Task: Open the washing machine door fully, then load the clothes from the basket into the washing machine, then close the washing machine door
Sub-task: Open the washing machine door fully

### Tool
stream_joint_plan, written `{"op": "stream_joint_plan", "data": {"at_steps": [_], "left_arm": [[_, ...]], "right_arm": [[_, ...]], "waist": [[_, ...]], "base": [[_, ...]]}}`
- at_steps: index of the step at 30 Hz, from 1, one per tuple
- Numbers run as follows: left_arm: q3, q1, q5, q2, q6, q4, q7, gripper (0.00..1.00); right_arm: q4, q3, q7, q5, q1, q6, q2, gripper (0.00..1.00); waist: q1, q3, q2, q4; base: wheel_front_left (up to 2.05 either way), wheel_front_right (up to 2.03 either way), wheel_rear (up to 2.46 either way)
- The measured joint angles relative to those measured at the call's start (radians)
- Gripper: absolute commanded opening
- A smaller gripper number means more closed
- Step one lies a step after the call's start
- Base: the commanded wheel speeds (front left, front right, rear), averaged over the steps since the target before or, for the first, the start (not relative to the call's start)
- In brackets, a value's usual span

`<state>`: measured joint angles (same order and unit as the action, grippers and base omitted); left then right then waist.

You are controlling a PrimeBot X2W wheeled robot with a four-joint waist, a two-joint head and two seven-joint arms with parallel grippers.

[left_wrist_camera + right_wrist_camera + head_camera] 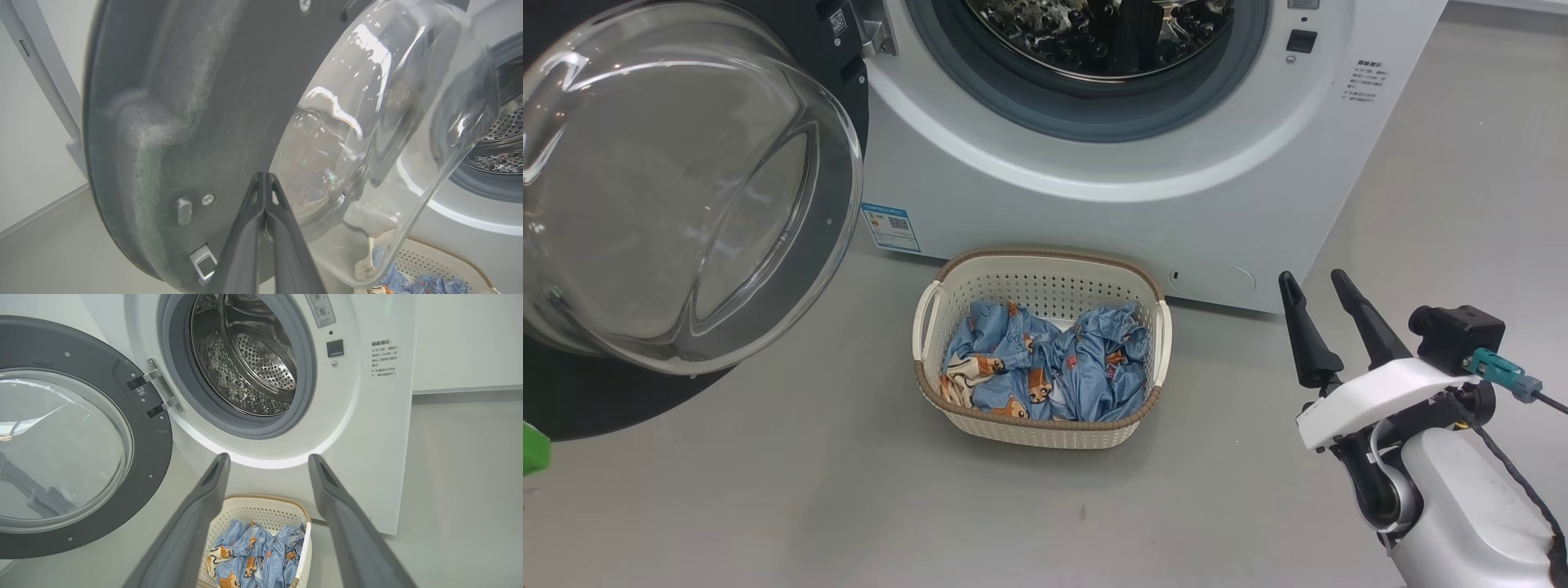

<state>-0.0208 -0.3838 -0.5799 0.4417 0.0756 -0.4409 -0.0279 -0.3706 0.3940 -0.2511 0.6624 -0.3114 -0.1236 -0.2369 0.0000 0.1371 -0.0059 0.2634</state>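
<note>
On the grey floor (768, 490) before the washing machine (1094, 196), the basket (1045, 282) holds the crumpled clothes (1054, 367). The washing machine door (686, 188) stands swung open at left, exposing the drum (1111, 33). Right gripper (1313, 278): fingers spread wide, empty, right of the basket. Left gripper (264, 177): fingers pressed together on nothing, pointing at the door's inner face.

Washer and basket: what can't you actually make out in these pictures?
- Drum: top cut off by the head view's upper edge.
- Clothes: crumpled in the basket, so the number of pieces is unclear in every view.
- Notice: print too small, right wrist view.
- Left claw: left wrist view doesn't show whether its tips touch the door.
</note>
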Motion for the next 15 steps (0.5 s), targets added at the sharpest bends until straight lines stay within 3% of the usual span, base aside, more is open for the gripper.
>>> {"op": "stream_joint_plan", "data": {"at_steps": [4,7,8,9,10,15], "left_arm": [[-0.005,0.006,0.0,-0.006,0.005,0.008,0.017,0.0],[-0.009,0.012,0.0,-0.012,0.007,0.019,0.032,0.49],[-0.011,0.016,0.0,-0.016,0.007,0.023,0.039,0.69],[-0.014,0.02,0.0,-0.023,0.009,0.027,0.043,0.76],[-0.019,0.024,0.002,-0.028,0.01,0.032,0.049,1.0],[-0.022,0.044,0.007,-0.034,0.016,0.053,0.082,1.0]], "right_arm": [[0.0,0.005,0.0,0.0,0.0,0.0,-0.001,1.0],[0.0,0.006,0.0,0.0,0.0,0.0,-0.003,1.0],[0.0,0.007,0.0,0.0,0.0,0.0,-0.004,1.0],[0.0,0.007,0.0,0.0,0.0,0.0,-0.006,1.0],[0.0,0.01,0.0,0.0,0.0,0.0,-0.008,1.0],[-0.003,0.03,0.0,0.0,0.0,0.0,-0.008,1.0]], "waist": [[0.0,-0.007,0.0,0.004],[0.0,-0.01,0.0,0.005],[0.0,-0.011,0.0,0.005],[0.0,-0.012,0.0,0.004],[0.0,-0.013,0.0,0.004],[0.0,-0.021,0.0,-0.009]], "base": [[0.0,0.0,0.0],[0.0,0.0,0.0],[0.0,0.0,0.0],[0.0,0.0,0.0],[0.0,0.0,0.0],[0.0,0.0,0.0]]}}
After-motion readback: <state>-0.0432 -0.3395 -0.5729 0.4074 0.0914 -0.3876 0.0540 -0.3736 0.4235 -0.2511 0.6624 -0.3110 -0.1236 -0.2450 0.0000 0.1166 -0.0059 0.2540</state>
